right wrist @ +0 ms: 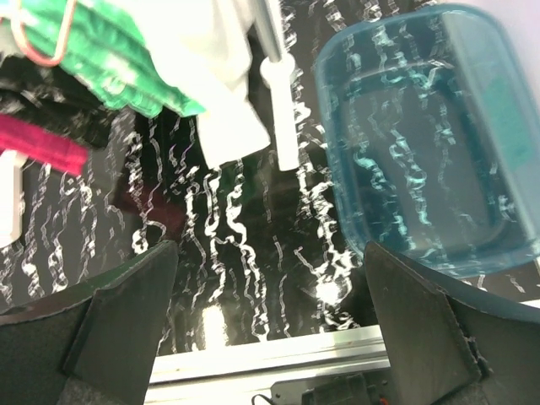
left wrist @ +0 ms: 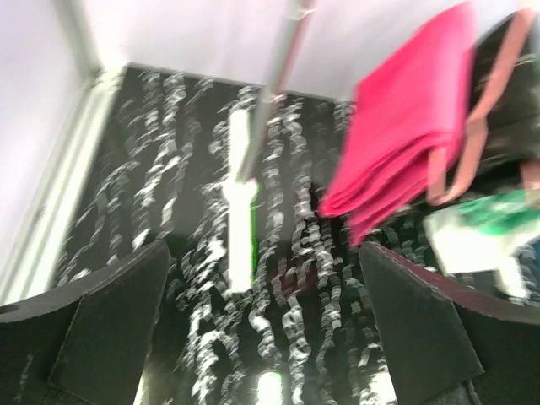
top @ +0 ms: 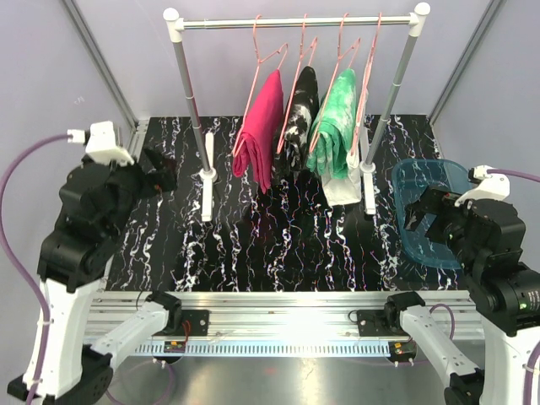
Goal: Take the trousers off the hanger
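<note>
From the rack [top: 295,23], on pink hangers [left wrist: 469,126], four pairs hang long-axis down: the magenta trousers [top: 261,126] ahead-right of the wide-open left gripper [top: 156,179], the green tie-dye and white trousers [top: 340,118] ahead-left of the equally wide, empty right gripper [top: 419,215] (the black marbled trousers [top: 301,110] between, nearer neither).

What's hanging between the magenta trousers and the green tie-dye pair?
The black marbled trousers hang between them on the rail, shown in the top external view.

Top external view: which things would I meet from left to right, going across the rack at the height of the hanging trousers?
left post → magenta trousers → black marbled trousers → green tie-dye trousers → white trousers → right post
</note>
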{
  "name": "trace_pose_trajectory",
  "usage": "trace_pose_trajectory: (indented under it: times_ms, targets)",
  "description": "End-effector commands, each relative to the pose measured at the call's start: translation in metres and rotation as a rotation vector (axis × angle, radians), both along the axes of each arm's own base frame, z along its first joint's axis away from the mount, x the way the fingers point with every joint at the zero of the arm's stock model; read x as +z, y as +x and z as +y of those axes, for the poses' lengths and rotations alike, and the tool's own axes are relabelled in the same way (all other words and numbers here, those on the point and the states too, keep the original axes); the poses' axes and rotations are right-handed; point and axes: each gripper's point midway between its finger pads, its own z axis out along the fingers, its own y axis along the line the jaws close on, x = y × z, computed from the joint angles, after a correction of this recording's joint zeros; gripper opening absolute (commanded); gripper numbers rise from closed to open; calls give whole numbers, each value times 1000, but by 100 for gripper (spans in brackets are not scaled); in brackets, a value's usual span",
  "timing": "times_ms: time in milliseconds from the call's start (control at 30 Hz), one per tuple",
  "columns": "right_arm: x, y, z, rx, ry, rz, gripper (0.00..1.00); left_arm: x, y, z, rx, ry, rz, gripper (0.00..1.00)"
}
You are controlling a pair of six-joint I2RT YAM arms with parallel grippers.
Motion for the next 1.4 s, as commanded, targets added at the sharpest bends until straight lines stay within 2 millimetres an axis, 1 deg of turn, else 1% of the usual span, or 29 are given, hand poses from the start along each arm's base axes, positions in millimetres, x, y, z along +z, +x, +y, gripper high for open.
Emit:
trace_pose_trajectory:
  times_ms: [0,33,100,133,200,233,267,333,367,400,467,500,533,633,700,733,767,800,833,900,933,1000,1067,1133,1167,1233,1267,1333,1367]
  targets:
    - [4,8,13,51,44,-21,100,32,15,-37,-173,-31,-41,99]
    - [4,8,16,65,49,-17,99,46,15,-46,-216,-49,-69,99]
    - [4,7,18,76,54,-14,99,53,25,-61,-269,-58,-71,99]
    - [2,5,20,90,59,-4,99,66,26,-68,-298,-65,-106,99]
    - [-1,4,24,108,65,7,99,67,39,-83,-344,-53,-106,99]
    - [-4,3,26,118,70,19,99,77,40,-95,-385,-63,-143,99]
    - [-3,2,27,125,73,15,99,75,49,-104,-404,-50,-142,99]
    - [-5,-1,30,143,86,18,99,83,56,-122,-437,-41,-184,99]
    - [-4,-2,31,147,90,14,99,86,61,-126,-437,-21,-202,99]
    - [-4,-3,32,152,93,13,100,80,75,-134,-433,-5,-191,99]
    - [-2,-6,34,164,106,2,100,88,84,-148,-458,14,-228,99]
    - [-2,-7,35,167,110,3,99,81,100,-156,-449,28,-214,99]
    - [-1,-9,35,168,110,1,100,80,105,-162,-453,37,-213,99]
    - [-1,-14,35,171,114,-3,99,70,132,-171,-421,76,-212,99]
    - [-2,-17,36,178,118,-1,100,71,146,-170,-378,96,-232,98]
    - [-5,-17,36,178,122,1,99,63,156,-174,-374,108,-220,96]
    - [-4,-18,37,184,127,-3,100,62,160,-176,-367,118,-225,94]
    - [-5,-17,39,193,130,-3,99,64,165,-177,-360,120,-239,87]
    - [-7,-17,39,193,130,3,99,56,173,-183,-364,132,-225,84]
    - [-9,-20,45,221,147,14,99,57,183,-182,-344,156,-229,79]
    - [-7,-20,45,224,149,10,99,47,192,-186,-344,179,-210,74]
    - [-7,-22,45,225,146,11,99,45,198,-188,-334,191,-203,65]
    - [-8,-24,44,227,141,9,99,35,206,-192,-334,202,-178,55]
    - [-8,-26,43,222,138,10,100,31,210,-192,-329,207,-169,48]
    - [-9,-26,43,225,134,14,99,29,211,-191,-317,207,-164,40]
    - [-9,-27,42,221,132,16,99,30,211,-191,-313,202,-166,32]
    - [-10,-26,42,221,130,17,99,32,212,-189,-299,191,-169,21]
    - [-9,-26,42,223,131,16,99,36,212,-188,-286,180,-172,8]
    - [-8,-25,42,223,131,14,99,44,210,-185,-268,164,-177,3]
